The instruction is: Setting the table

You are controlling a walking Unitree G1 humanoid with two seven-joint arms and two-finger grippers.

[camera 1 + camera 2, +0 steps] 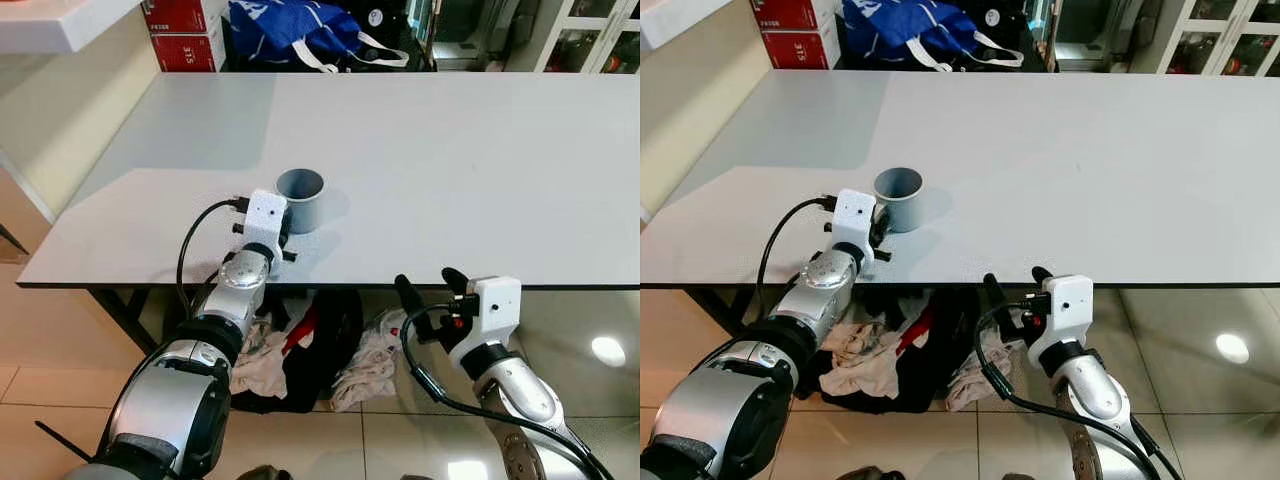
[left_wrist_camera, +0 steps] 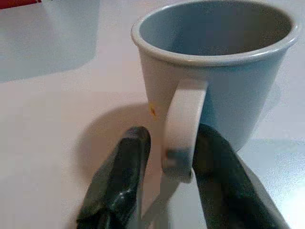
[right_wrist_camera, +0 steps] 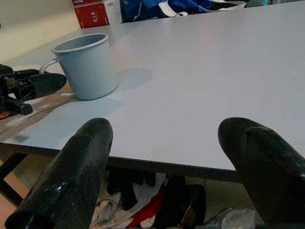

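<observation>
The table is the biggest thing before me, a plain white top whose near edge runs just ahead of my arms. Past its far edge stand red boxes at the far left corner and a blue bag beside them. On the floor under the near edge lies a heap of clothes, white, red and black.

The mug stands upright on the table, close to the near edge and toward its left end, pale blue-grey, its handle turned toward me. My left gripper reaches over the near edge to it. My two black fingers sit either side of the handle, spread only narrowly: one presses against the handle's side, the other stands just off it with a thin gap, so I am around the handle and not clamped on it.

My right gripper is level with the table top at the near edge, toward the middle of the table, its fingers spread wide with nothing between them.
</observation>
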